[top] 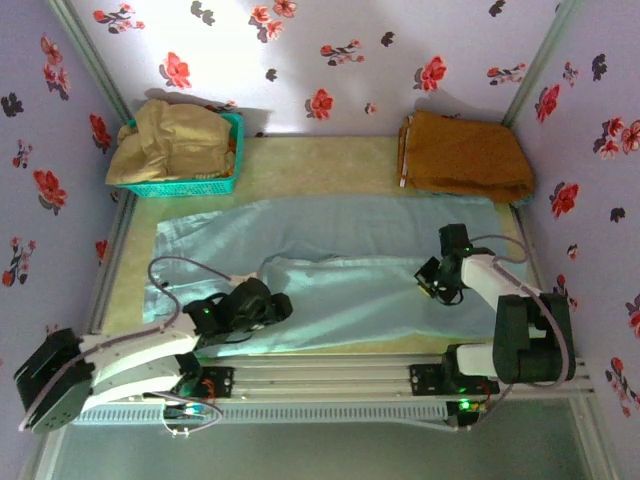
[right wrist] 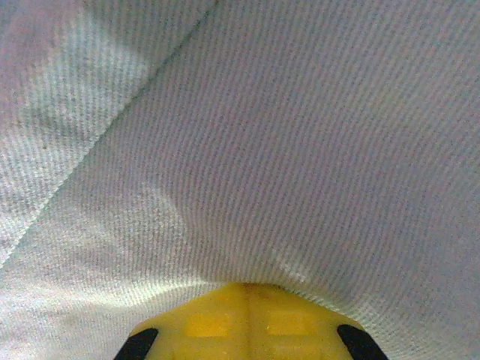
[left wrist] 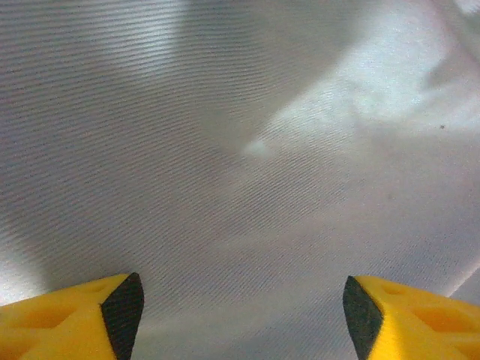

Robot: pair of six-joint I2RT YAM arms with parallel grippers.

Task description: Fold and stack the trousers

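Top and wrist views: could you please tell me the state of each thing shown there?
trousers: laid out long, in two overlapping layers.
left tool: open, over the trousers.
right tool: shut, pinching the trousers.
basket: upright, holding the beige garment.
beige garment: bunched in the basket.
orange garment: folded, far right.

Left arm (top: 140, 350): stretched low from its base at the near left, running rightward, black wrist bent down.
Left fingers (left wrist: 71, 319): yellow with black pads, held wide apart, tips aimed downward.
Right arm (top: 520, 325): upper link upright over its base, elbow bent, white forearm reaching forward and to the left.
Right fingers (right wrist: 247, 322): pressed fully together, apparently pinching a fold of the trousers (right wrist: 300, 150) at their tips.
Wrists: both pitched steeply downward.
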